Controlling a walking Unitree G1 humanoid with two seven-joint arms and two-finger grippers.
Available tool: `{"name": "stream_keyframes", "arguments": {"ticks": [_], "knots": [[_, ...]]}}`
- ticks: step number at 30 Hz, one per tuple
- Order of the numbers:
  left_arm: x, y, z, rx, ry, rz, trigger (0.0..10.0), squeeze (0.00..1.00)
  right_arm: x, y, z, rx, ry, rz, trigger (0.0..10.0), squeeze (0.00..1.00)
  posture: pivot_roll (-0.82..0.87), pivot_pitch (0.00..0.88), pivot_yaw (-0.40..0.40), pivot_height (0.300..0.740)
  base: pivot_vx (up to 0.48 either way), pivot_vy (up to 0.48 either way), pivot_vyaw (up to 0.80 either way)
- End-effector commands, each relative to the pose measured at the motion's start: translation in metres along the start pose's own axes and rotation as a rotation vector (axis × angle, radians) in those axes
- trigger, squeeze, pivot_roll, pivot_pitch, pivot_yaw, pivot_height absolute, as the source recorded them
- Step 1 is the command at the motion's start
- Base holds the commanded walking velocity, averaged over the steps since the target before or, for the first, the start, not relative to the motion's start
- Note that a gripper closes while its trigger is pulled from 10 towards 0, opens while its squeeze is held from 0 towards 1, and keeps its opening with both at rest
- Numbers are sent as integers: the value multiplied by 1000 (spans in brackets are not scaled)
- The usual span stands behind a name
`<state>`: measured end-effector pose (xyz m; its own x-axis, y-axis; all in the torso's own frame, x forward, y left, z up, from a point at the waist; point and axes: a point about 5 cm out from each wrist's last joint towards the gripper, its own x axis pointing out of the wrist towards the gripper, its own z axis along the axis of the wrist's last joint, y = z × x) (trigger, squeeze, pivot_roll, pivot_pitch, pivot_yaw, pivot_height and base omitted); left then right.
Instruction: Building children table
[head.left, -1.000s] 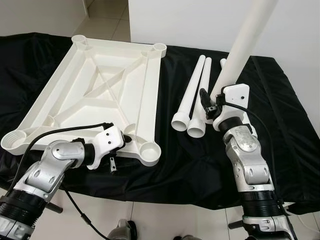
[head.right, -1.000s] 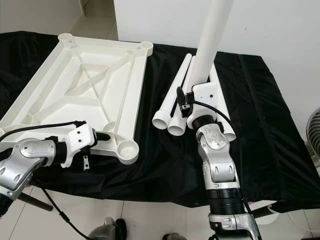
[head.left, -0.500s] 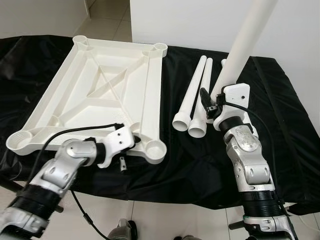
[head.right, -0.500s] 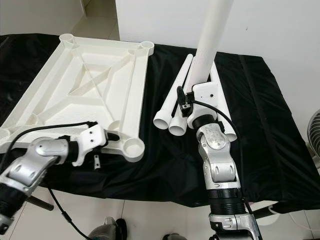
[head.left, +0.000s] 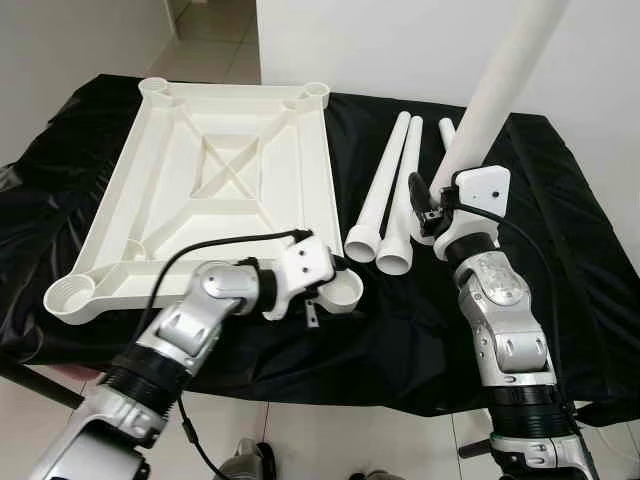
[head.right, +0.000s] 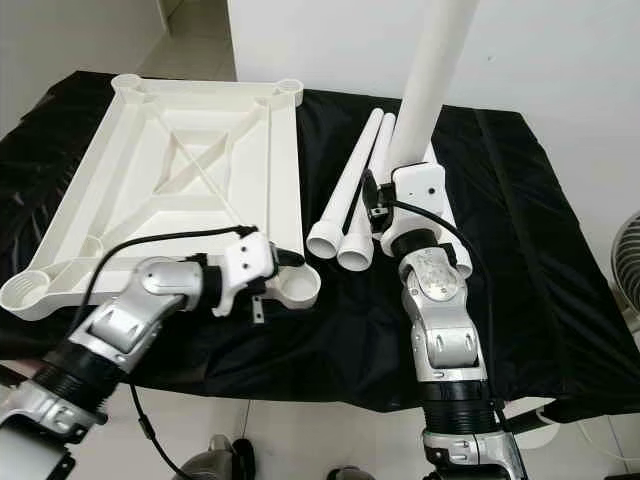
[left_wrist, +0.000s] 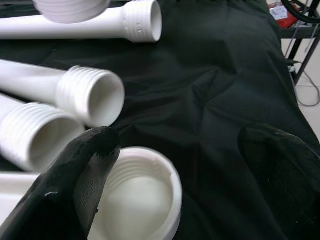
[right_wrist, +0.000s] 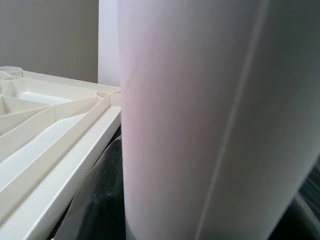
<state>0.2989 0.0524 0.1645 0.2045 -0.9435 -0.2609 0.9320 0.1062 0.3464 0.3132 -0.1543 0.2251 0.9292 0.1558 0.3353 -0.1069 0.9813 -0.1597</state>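
Left arm: bent at the elbow, forearm reaching toward 2 o'clock, left pincer (left_wrist: 175, 165) at the near right corner socket (head.left: 343, 291) of the white plastic tabletop panel (head.left: 215, 190); fingers spread wide, one black finger (left_wrist: 75, 180) touching the socket's threaded rim, nothing gripped. Right arm: forearm raised near upright, right pincer (head.left: 432, 208) closed round the lower end of one long white plastic leg tube (head.left: 495, 85), held tilted toward 1 o'clock above the worktop. Tabletop panel: one, underside up with cross ribs, four round corner sockets, lying on the black cloth (head.left: 560, 230) that covers the worktop, at 10 o'clock from the right pincer. Loose white leg tubes (head.left: 385, 195): three lying on the cloth, two between panel and right arm, one partly behind the right arm, threaded open ends toward the robot. No legible writing.
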Motion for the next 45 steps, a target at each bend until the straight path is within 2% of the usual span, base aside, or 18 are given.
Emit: {"name": "stream_keyframes", "arguments": {"ticks": [1,7,9,12,13,17,18,22,29,34,37,42,44,45], "knots": [[3,-1,-2,14,6,9,10000,0,-2,-1,2,9,-3,-8,10000,0,-34,132,18,740,0,0,0],[6,0,0,2,-32,38,10000,0,-1,9,2,34,1,27,10000,0,-36,142,9,740,0,0,0],[3,7,9,-24,-88,88,10000,0,0,18,4,48,3,71,10000,0,-35,146,7,740,0,0,0],[-1,12,15,-19,-126,131,10000,0,-1,22,4,51,1,91,10000,0,-27,149,-1,740,0,0,0],[-16,22,17,14,-112,207,10000,0,-2,29,1,47,6,137,10000,0,-9,151,-7,740,0,0,0],[-25,26,14,6,-82,237,10000,0,-3,31,0,49,7,153,10000,0,3,152,-9,740,0,0,0],[-25,26,14,6,-82,237,10000,0,-3,31,0,49,7,153,10000,0,3,152,-9,740,0,0,0],[-43,16,-2,-4,11,237,10000,0,-7,41,-2,80,17,219,10000,0,28,150,-19,740,0,0,0],[-47,8,-16,-41,64,249,10000,0,-11,52,-3,109,37,303,10000,0,36,147,-27,740,0,0,0],[-45,8,-30,-56,149,303,10000,0,-14,61,-6,111,51,370,10000,0,40,139,-32,740,0,0,0],[-44,10,-37,-58,206,348,10000,0,-14,60,-6,111,47,365,10000,0,36,133,-31,740,0,0,0],[-40,10,-39,-70,223,354,10000,0,-12,56,-5,108,43,346,10000,0,31,130,-26,740,0,0,0],[-39,11,-39,-101,218,361,10000,0,-12,54,-5,104,43,337,10000,0,24,127,-20,740,0,0,0],[-36,13,-38,-146,209,378,0,0,-12,49,-5,95,45,321,10000,0,18,127,-10,740,0,0,0]]}}
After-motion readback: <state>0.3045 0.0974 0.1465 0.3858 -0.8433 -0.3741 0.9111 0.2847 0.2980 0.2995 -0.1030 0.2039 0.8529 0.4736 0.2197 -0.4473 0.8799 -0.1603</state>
